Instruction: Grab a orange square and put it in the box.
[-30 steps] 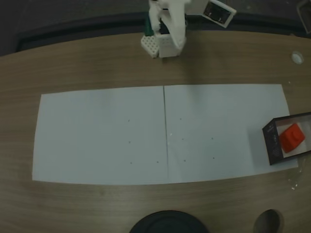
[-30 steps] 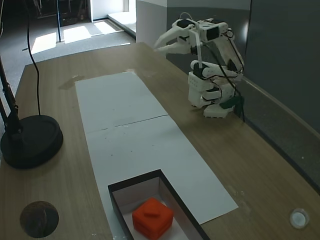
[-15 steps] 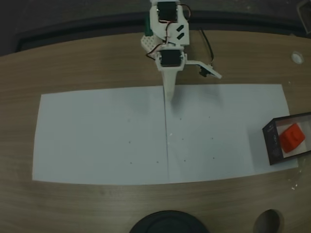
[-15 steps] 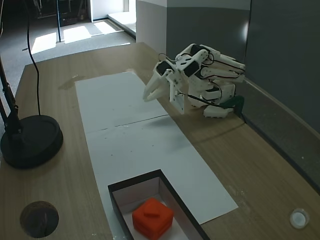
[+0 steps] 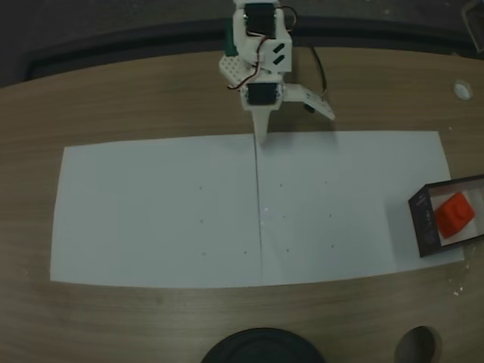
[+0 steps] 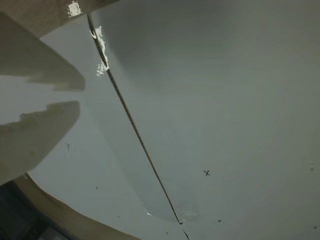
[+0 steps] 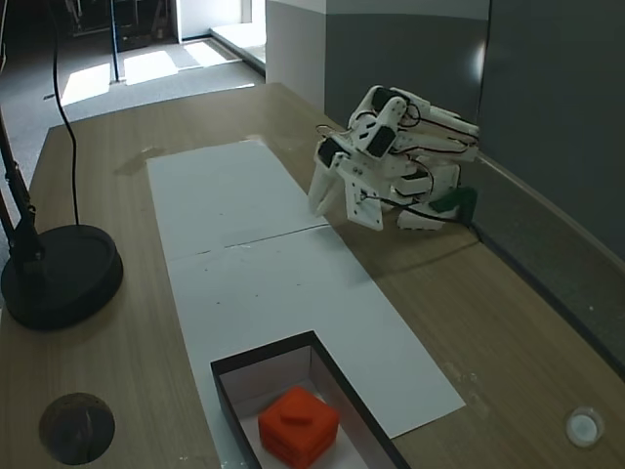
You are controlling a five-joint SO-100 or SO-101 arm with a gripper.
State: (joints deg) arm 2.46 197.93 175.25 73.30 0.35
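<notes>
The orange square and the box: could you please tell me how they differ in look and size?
The orange square is bright, solid and small; the box is dark-walled, pale inside, open-topped and wider. The square has rounded corners and a top bump; the box is a plain rectangle. The square sits inside the box.

Small x mark on paper (image 6: 207,173)

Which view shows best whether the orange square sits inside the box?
The angled fixed view: the orange square sits close to the camera, on the pale floor inside the box. The top-down fixed view shows it small at the right edge, also inside the box walls.
</notes>
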